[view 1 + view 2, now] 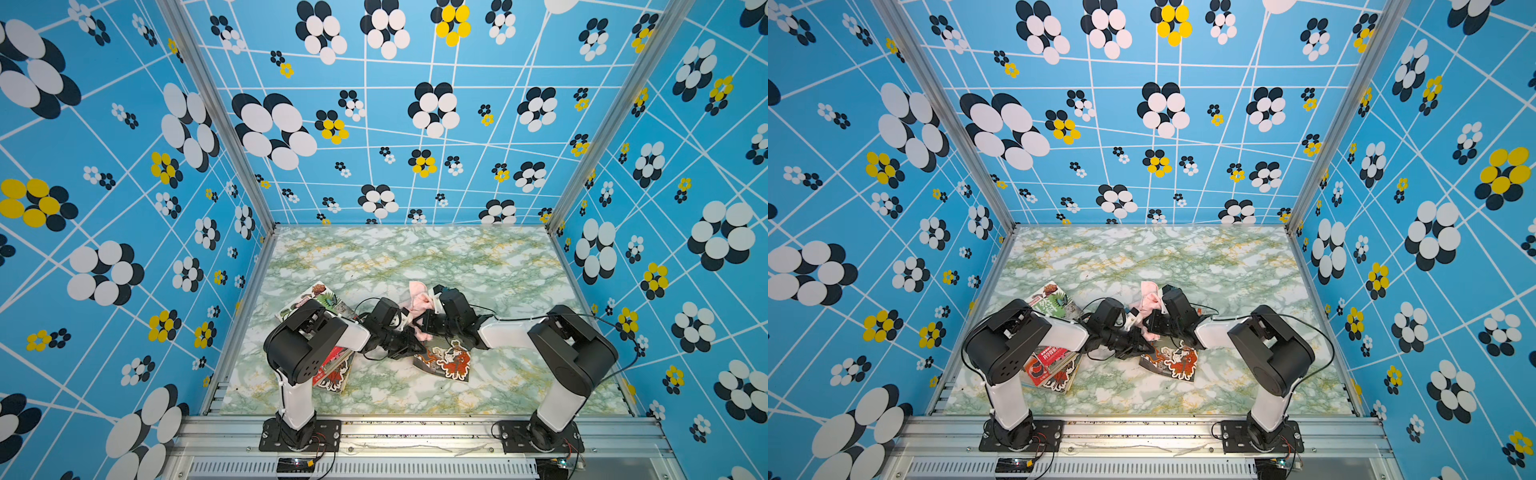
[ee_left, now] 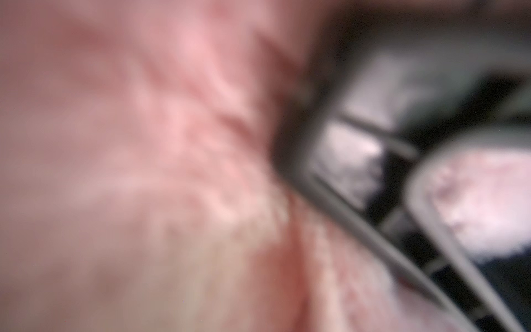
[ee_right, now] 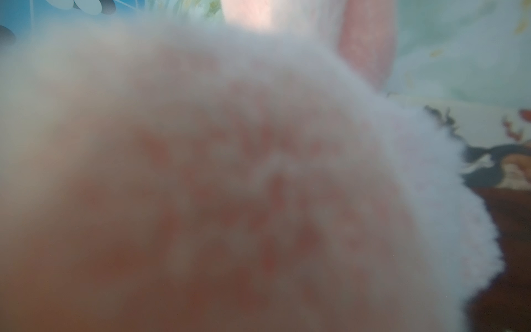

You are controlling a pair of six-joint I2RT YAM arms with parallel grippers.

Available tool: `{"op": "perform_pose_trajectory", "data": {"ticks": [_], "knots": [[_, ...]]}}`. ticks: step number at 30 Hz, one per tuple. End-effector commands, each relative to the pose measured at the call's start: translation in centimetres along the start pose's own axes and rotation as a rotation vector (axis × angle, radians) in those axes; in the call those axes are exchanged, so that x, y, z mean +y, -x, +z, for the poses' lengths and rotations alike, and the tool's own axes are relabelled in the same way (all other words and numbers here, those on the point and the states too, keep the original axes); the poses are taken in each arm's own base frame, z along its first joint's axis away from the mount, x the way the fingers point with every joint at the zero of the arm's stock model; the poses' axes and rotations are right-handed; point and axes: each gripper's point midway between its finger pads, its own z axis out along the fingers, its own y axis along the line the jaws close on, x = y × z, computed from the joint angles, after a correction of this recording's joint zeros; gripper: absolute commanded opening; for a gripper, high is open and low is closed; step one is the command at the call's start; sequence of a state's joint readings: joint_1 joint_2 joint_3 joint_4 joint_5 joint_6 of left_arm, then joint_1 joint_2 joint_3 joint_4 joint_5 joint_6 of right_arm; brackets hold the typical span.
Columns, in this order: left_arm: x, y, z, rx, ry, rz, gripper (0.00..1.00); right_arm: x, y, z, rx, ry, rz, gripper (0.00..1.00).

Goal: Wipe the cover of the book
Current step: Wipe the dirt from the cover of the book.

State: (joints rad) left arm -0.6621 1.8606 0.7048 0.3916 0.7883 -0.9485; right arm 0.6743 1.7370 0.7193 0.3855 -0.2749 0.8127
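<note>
Well, I saw both grippers close together over the middle of the table (image 1: pixel 415 257), a flat board with a green marble print. The left gripper (image 1: pixel 409 338) and the right gripper (image 1: pixel 424 326) had their jaws together, each pinched on the cloth (image 1: pixel 417 301). It was a pink, fluffy, crumpled rag that filled both wrist views as a soft blur. The book (image 1: pixel 451 361) lay flat just beside them on the base side, its far edge hidden under the grippers. It was a thin glossy rectangle with a dark cover and a red and white drawn figure. A stack (image 1: pixel 1050 368) of other books lay under the left arm; its red cover had writing too small to read.
</note>
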Motion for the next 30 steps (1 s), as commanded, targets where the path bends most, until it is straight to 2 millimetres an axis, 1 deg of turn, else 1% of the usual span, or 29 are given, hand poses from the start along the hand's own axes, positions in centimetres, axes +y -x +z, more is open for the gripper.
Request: {"op": "perform_pose_trajectory", "data": {"ticks": [1, 2, 4, 6, 8, 9, 10, 11, 13, 16, 18, 20, 21, 23, 25, 26, 28, 30], "knots": [[1.6, 2.6, 0.0, -0.090, 0.062, -0.013, 0.00, -3.4, -3.8, -1.6, 0.096, -0.128, -0.002, 0.00], [1.6, 2.6, 0.1, -0.086, 0.062, -0.014, 0.00, -3.2, -2.7, -1.9, 0.072, -0.139, -0.037, 0.00], [1.6, 2.5, 0.3, -0.078, 0.060, -0.016, 0.00, -2.1, 0.4, -1.9, 0.020, -0.128, -0.087, 0.00], [1.5, 2.5, 0.3, -0.080, 0.056, -0.021, 0.00, -0.9, 4.2, -2.2, -0.032, -0.121, -0.101, 0.00], [1.2, 2.5, 0.1, -0.085, 0.055, -0.019, 0.00, 0.5, 7.1, -2.9, -0.062, -0.093, -0.091, 0.00], [1.1, 2.5, -0.1, -0.096, 0.058, -0.016, 0.00, 1.2, 7.9, -3.4, -0.070, -0.076, -0.092, 0.00], [1.1, 2.5, -0.3, -0.104, 0.060, -0.011, 0.00, 1.7, 8.1, -3.7, -0.071, -0.066, -0.103, 0.00], [1.1, 2.5, -0.5, -0.112, 0.061, -0.007, 0.00, 2.2, 7.9, -4.0, -0.061, -0.054, -0.112, 0.00], [1.2, 2.5, -0.6, -0.122, 0.061, -0.006, 0.00, 2.2, 6.3, -4.5, -0.019, -0.043, -0.116, 0.00], [1.3, 2.6, -0.3, -0.121, 0.051, -0.013, 0.00, 2.0, 1.8, -4.9, 0.083, -0.040, -0.126, 0.00], [1.4, 2.6, 0.0, -0.114, 0.046, -0.019, 0.00, 1.6, -1.7, -5.2, 0.145, -0.052, -0.133, 0.00], [1.4, 2.8, 0.1, -0.110, 0.044, -0.021, 0.00, 0.9, -4.5, -5.7, 0.183, -0.067, -0.112, 0.00], [1.3, 2.8, 0.2, -0.106, 0.040, -0.018, 0.00, 0.5, -5.7, -5.9, 0.191, -0.062, -0.088, 0.00], [1.2, 3.0, 0.4, -0.102, 0.035, -0.015, 0.00, -0.5, -7.2, -5.8, 0.197, -0.061, -0.052, 0.00], [0.9, 3.0, 0.5, -0.093, 0.030, -0.008, 0.00, -1.5, -7.9, -5.2, 0.209, -0.079, -0.040, 0.00], [0.9, 3.0, 0.6, -0.087, 0.029, -0.004, 0.00, -1.6, -7.8, -4.5, 0.211, -0.082, -0.040, 0.00], [0.9, 2.9, 0.7, -0.078, 0.031, -0.003, 0.00, -1.7, -6.9, -2.8, 0.187, -0.086, -0.043, 0.00], [0.7, 2.7, 0.7, -0.075, 0.031, 0.001, 0.00, -1.5, -5.3, -0.7, 0.172, -0.084, -0.047, 0.00]]}}
